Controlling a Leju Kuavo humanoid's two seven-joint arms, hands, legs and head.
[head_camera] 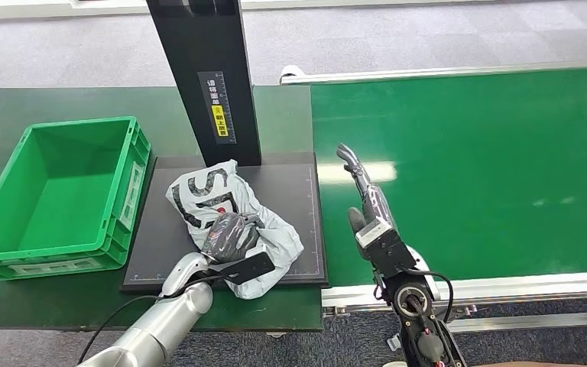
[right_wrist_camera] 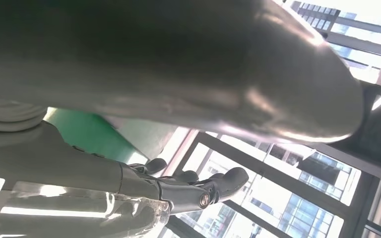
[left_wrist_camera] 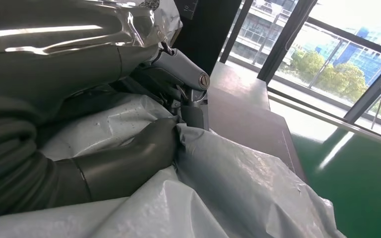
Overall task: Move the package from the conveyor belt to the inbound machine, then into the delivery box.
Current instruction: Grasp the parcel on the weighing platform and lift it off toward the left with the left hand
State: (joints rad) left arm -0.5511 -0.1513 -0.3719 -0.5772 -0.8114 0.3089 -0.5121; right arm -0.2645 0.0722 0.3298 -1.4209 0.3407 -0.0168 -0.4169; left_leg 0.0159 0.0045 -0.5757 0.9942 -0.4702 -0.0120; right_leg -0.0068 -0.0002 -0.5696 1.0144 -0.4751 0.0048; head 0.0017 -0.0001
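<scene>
In the head view, the package (head_camera: 233,229), a crumpled grey-white poly bag with bold black lettering, lies on the black platform of the inbound machine (head_camera: 290,199), just in front of the machine's black upright column (head_camera: 206,76). Its long axis runs from about 11 o'clock, where the printed end points toward the column, down to about 5 o'clock, where the plain end reaches the platform's near edge. The left hand (head_camera: 229,237) sits on the middle of the bag with its dark fingers curled down into the plastic, gripping a bunched fold. At 9 o'clock from the package, just beside the platform, stands the green delivery box (head_camera: 122,145). At 3 o'clock lies the green conveyor belt (head_camera: 489,168). The right hand (head_camera: 363,191) hovers above the belt's near left part, fingers extended toward 12 o'clock, holding nothing and well apart from the package.

In the left wrist view, the left hand's thumb (left_wrist_camera: 139,153) presses into the package's (left_wrist_camera: 238,193) grey plastic, and a finger (left_wrist_camera: 183,74) closes from the other side, pinching a fold between them. The platform (left_wrist_camera: 248,119) and belt (left_wrist_camera: 367,188) lie beyond.

In the right wrist view, the right hand's fingers (right_wrist_camera: 203,186) stretch out, lightly bent, with nothing between them and the thumb.
</scene>
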